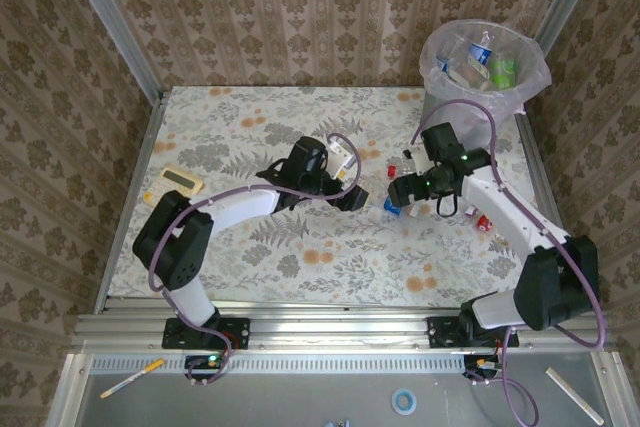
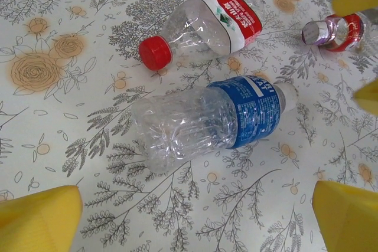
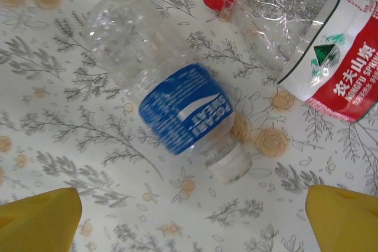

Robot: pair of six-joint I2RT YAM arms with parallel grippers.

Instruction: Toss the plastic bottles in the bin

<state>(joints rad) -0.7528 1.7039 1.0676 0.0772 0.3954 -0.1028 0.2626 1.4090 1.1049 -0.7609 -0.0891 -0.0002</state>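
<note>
Both end effectors are low over the counter (image 1: 250, 257), facing each other mid-table with the target bottles between them.

- Left end effector (image 2: 192, 222): wide, holding nothing. Yellow fingertips (image 2: 38, 216) sit at the bottom corners of its wrist view. The blue-label bottle (image 2: 207, 122) lies on its side just ahead of them, centred across the gap, not touching either tip, white cap pointing right.
- Right end effector (image 3: 192, 222): wide, holding nothing. The same blue-label bottle is ahead of its tips, lying diagonally with the cap toward the end effector, clear of both fingers.
- Red-label bottle (image 2: 204, 25): on its side just beyond the blue-label one, red cap, apart from it and farther from both end effectors.
- Small red-banded bottle (image 2: 331, 30): at the right edge of the left wrist view, well off to the side, partly behind a yellow shape I cannot identify.

Counts on the counter near the end effectors:
- 1 blue-label
- 1 red-label
- 1 small red-banded
- total 3

Bin (image 1: 437, 105): far right corner, bag-lined, with bottles inside. I can make out a green bottle (image 1: 503, 69) and a blue-capped bottle (image 1: 481, 50). There are more clear ones, but I cannot tell the exact count.

1 yellow calculator (image 1: 183, 179) sits on the left side, well apart from everything.
</note>
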